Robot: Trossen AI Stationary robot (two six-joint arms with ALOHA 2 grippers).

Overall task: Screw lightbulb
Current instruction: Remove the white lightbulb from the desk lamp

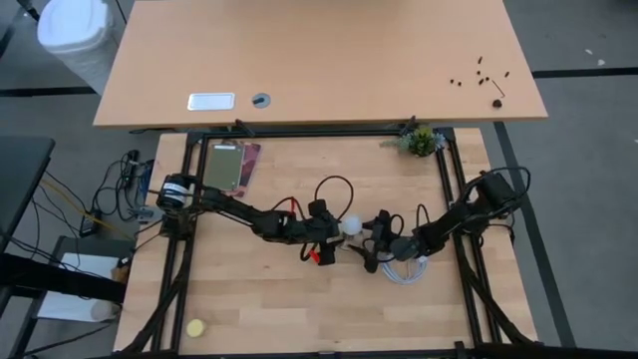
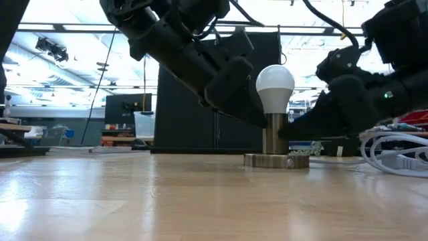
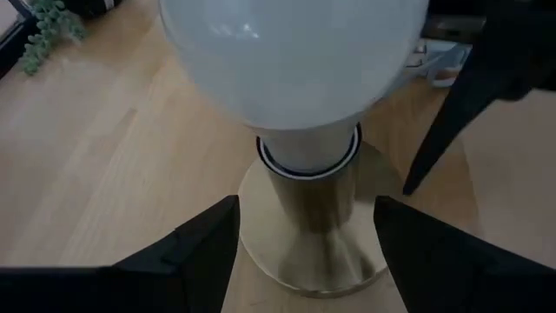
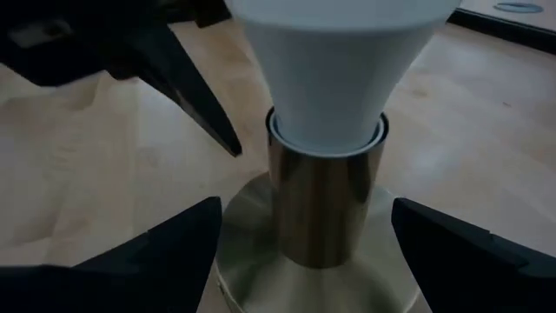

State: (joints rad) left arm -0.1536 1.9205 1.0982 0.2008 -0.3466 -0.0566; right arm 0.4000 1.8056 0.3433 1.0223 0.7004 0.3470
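Note:
The white lightbulb (image 1: 352,225) stands upright with its base in the silvery socket's tube (image 2: 275,137), which rises from a round disc (image 2: 275,160) on the table. My left gripper (image 3: 304,239) comes slanting down from the table's left. It is open, with one finger on each side of the socket tube (image 3: 313,209), below the bulb (image 3: 295,61). My right gripper (image 4: 304,243) comes level from the right. It is also open, with its fingers on either side of the socket (image 4: 323,200). The bulb's screw base is hidden inside the socket.
A white cable (image 1: 404,271) lies coiled just right of the socket, under my right arm. A red clip (image 1: 324,256) is attached to my left arm. There is a small plant (image 1: 422,141) at the far right, a flat device (image 1: 227,165) at the far left and a yellow object (image 1: 196,328) at the near left.

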